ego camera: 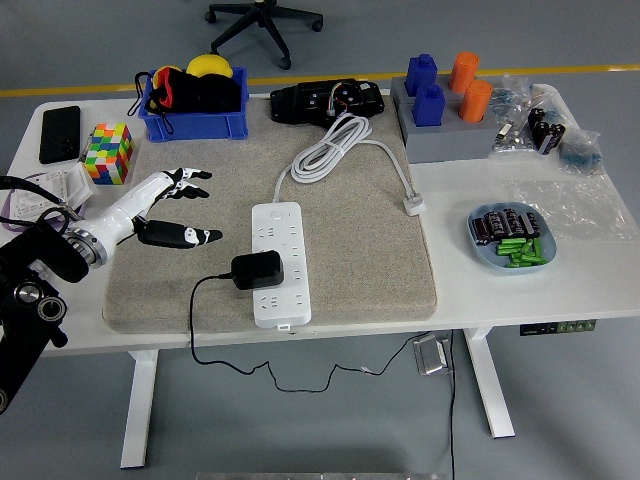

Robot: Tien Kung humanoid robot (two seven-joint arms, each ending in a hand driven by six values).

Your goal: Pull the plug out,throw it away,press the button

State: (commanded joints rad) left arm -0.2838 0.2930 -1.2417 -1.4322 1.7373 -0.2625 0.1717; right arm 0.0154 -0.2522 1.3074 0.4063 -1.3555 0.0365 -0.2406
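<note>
Grey floor and the foot of an office chair [265, 20] show beyond a white desk [520, 290], where a grey felt mat [380, 250] carries the work. On the mat lies a white power strip [277, 262], long side running near to far, with its white cable [335, 150] coiled at the far end. A black plug [257, 270], a blocky adapter, sits in a socket toward the strip's near end, and its thin black cord [200, 320] runs off the near edge of the desk and hangs below.

The left hand [170, 205] hovers over the left part of the mat, near the plug but apart from it. Its fingers [190, 180] are spread and hold nothing, with the thumb pointing right toward the strip. The right hand is not in view.

By my reading the first step is in hand: the plug is not yet pulled. The next move calls for the hand to travel right and nearer, close around the adapter's body and lift it straight up, probably without the strip rising too. A likely place for throwing it away is the blue bin [195, 110] at the far left. The strip's button cannot be picked out for certain.

No brand, label or writing is legible anywhere.
</note>
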